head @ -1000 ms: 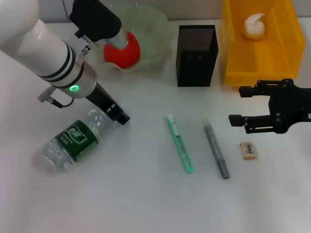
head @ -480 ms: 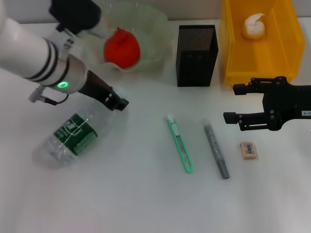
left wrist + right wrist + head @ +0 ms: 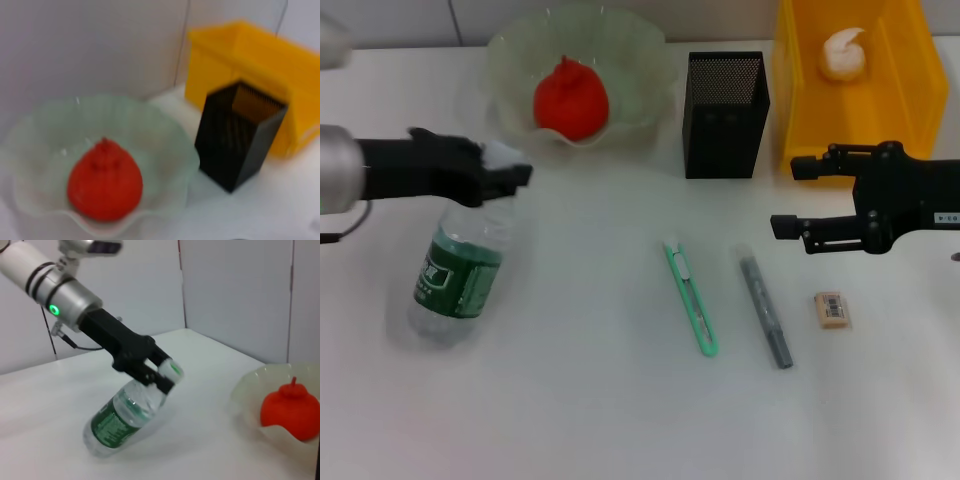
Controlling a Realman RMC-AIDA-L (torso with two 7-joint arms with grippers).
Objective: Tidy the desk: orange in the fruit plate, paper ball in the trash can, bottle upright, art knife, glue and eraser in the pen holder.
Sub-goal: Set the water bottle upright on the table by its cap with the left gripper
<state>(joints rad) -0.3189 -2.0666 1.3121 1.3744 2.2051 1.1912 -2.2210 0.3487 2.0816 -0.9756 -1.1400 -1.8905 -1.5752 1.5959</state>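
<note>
- Nearest the robot, on the white surface (image 3: 590,410), three small things lie loose and untouched: a green art knife (image 3: 692,297), a grey glue stick (image 3: 764,308) just beside it, and a small eraser (image 3: 831,308) further right.
- The bottle (image 3: 460,270) is the step in hand. The left gripper (image 3: 498,172) has its fingers closed round the bottle's neck at the white cap, and the bottle is tilted, its base on the surface and its cap end raised (the right wrist view shows the lean plainly).
- My reading: the next move calls for swinging the cap end further up until the bottle stands on its base, then letting go gently so it does not topple or roll.
- The right gripper (image 3: 790,195) hovers above the surface, near the glue stick and eraser, with its fingers wide apart and nothing between them.
- Further back, a black mesh pen holder (image 3: 725,113) stands empty as far as can be seen.
- At the back left, the orange (image 3: 570,98) sits in the pale glass fruit plate (image 3: 640,60); at the back right, the paper ball (image 3: 843,52) lies in the yellow trash can (image 3: 905,110) (both steps look done).
- Beyond the surface is a plain pale wall (image 3: 235,290).
</note>
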